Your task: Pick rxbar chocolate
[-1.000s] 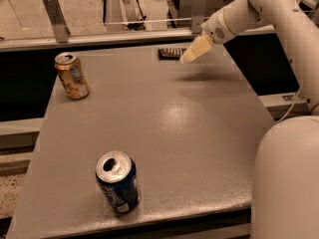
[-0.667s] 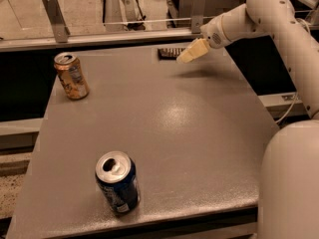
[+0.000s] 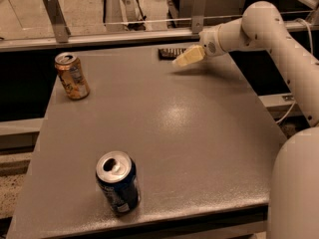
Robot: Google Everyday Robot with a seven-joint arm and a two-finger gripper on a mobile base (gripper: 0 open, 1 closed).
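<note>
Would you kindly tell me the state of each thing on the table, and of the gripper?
rxbar chocolate: lying flat at the far edge of the table, not lifted.
orange-gold can: upright, far left.
blue can: upright, opened, near edge.
gripper: by the bar's right end.

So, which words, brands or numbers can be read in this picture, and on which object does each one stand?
Nothing can be read for certain.
Small flat rxbar chocolate in a dark wrapper: a row of pale lettering, too small to read.
Orange-gold metal soda can: label print, blurred.
Blue metal soda can: pale marks, blurred.
Pale gripper, hovering next to the bar: no marking visible.
</note>
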